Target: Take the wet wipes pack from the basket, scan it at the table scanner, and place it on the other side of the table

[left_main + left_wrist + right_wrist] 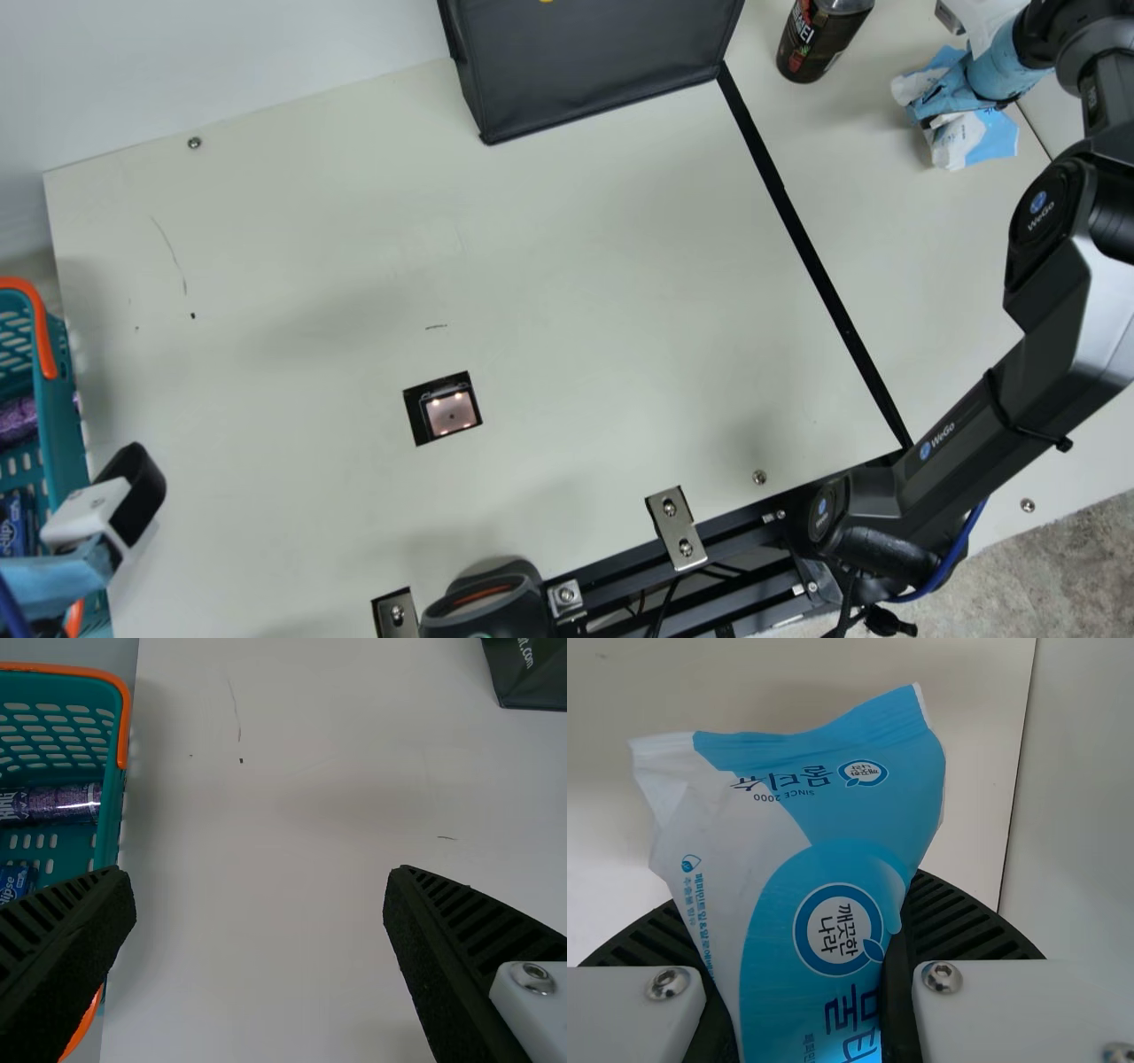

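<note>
Wet wipes pack (824, 850), clasped in the fingers of the right gripper (802, 930), beyond the black strip (811, 250). Left gripper (260, 890), fingers parted. Placing seems in hand; next move calls for set-down and release.

The creased blue-white wipes pack (824, 824) is gripped over the table (921, 266).
</note>
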Controlling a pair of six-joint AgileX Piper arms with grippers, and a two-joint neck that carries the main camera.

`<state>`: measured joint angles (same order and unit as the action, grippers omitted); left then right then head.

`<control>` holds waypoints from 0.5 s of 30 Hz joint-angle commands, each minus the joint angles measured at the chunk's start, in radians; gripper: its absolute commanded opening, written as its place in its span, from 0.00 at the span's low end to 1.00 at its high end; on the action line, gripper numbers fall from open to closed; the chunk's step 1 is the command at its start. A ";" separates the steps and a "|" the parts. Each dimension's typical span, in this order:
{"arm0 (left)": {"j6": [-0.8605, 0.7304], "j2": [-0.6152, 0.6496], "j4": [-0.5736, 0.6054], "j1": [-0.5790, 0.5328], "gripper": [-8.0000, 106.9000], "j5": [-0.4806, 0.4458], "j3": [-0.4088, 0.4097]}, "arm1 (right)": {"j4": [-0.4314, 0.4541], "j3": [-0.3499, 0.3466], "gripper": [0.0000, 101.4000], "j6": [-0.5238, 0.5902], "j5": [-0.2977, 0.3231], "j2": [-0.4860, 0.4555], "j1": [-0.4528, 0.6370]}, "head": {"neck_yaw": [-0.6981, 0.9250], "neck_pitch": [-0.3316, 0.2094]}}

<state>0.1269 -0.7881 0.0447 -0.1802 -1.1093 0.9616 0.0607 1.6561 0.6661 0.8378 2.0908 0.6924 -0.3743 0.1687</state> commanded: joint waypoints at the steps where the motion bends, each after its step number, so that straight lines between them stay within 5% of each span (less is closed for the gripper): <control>1: 0.000 0.000 0.000 0.000 0.85 0.000 0.000 | 0.009 -0.006 0.33 -0.002 -0.004 -0.002 -0.001 | -0.002 -0.030; 15: 0.000 0.000 0.000 0.000 0.85 0.000 0.000 | 0.028 -0.041 0.79 -0.018 -0.034 -0.024 -0.001 | -0.002 -0.030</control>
<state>0.1269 -0.7881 0.0447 -0.1802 -1.1093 0.9616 0.0939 1.6166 0.6506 0.8036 2.0693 0.6907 -0.3743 0.1687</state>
